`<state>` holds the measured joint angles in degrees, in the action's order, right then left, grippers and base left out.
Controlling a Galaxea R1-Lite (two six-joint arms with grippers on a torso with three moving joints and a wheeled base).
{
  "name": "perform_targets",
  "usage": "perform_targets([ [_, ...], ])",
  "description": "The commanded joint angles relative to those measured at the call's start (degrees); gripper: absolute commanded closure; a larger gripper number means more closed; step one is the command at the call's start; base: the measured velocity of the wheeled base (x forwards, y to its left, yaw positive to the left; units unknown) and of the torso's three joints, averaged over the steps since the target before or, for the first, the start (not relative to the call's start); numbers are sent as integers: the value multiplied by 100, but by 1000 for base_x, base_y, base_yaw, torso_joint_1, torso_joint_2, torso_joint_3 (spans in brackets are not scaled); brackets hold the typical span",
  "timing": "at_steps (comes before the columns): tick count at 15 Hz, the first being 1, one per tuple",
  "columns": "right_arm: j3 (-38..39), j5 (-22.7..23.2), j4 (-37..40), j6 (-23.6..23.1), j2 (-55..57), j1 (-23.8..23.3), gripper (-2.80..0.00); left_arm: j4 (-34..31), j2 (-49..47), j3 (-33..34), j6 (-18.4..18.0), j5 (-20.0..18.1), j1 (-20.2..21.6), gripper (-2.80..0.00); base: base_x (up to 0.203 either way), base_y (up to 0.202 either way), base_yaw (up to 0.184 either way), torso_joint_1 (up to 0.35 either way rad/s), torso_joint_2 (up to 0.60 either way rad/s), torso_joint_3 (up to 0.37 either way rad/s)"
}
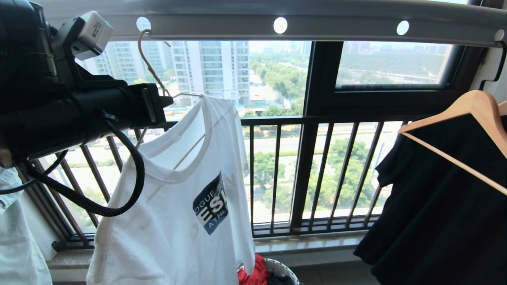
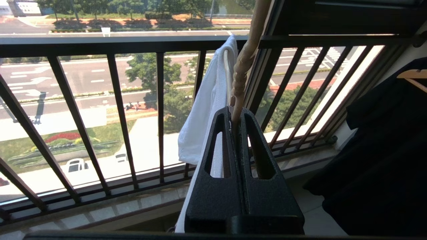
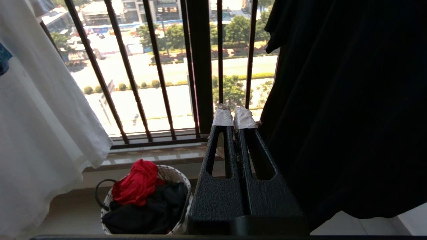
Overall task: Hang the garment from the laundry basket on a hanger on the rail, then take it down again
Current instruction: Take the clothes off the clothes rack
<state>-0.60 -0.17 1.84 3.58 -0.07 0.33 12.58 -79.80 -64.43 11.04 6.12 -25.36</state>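
The white T-shirt garment (image 1: pixel 178 221) with a dark blue chest print hangs on the thin cream hanger (image 1: pixel 148 65). The hanger's hook reaches up to the leftmost hole of the grey rail (image 1: pixel 336 25). My left gripper (image 1: pixel 168 102) is raised at the upper left and is shut on the hanger's twisted neck (image 2: pixel 245 60), just above the shirt's collar (image 2: pixel 203 110). The neck runs up out of the closed fingertips of the left gripper (image 2: pixel 236 111). The laundry basket (image 1: pixel 279 269) stands on the floor below the shirt. My right gripper (image 3: pixel 233 116) is held level well above the basket (image 3: pixel 170 173), shut and empty.
A black garment (image 1: pixel 443 206) hangs on a thick wooden hanger (image 1: pixel 471 105) at the right end of the rail. The dark barred balcony railing (image 1: pixel 317 120) stands behind. A pale garment (image 1: pixel 16 237) hangs at the far left. Red cloth (image 3: pixel 138 181) and dark clothes fill the basket.
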Motion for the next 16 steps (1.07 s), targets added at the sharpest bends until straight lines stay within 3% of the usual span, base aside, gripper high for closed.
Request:
perform_targets([
  [1, -2, 0, 0, 3, -1, 2, 0, 572, 57, 379, 4, 4, 4, 0, 0, 0, 0, 0, 0, 0],
  [3, 3, 0, 0, 3, 2, 2, 0, 1095, 128, 613, 4, -5, 4, 0, 0, 0, 0, 0, 0, 0],
  [6, -2, 0, 0, 3, 0, 2, 0, 1382, 234, 813, 3, -14, 4, 0, 0, 0, 0, 0, 0, 0],
  [16, 6, 0, 0, 3, 5, 2, 0, 1405, 957, 1301, -251, -22, -12, 0, 0, 0, 0, 0, 0, 0],
])
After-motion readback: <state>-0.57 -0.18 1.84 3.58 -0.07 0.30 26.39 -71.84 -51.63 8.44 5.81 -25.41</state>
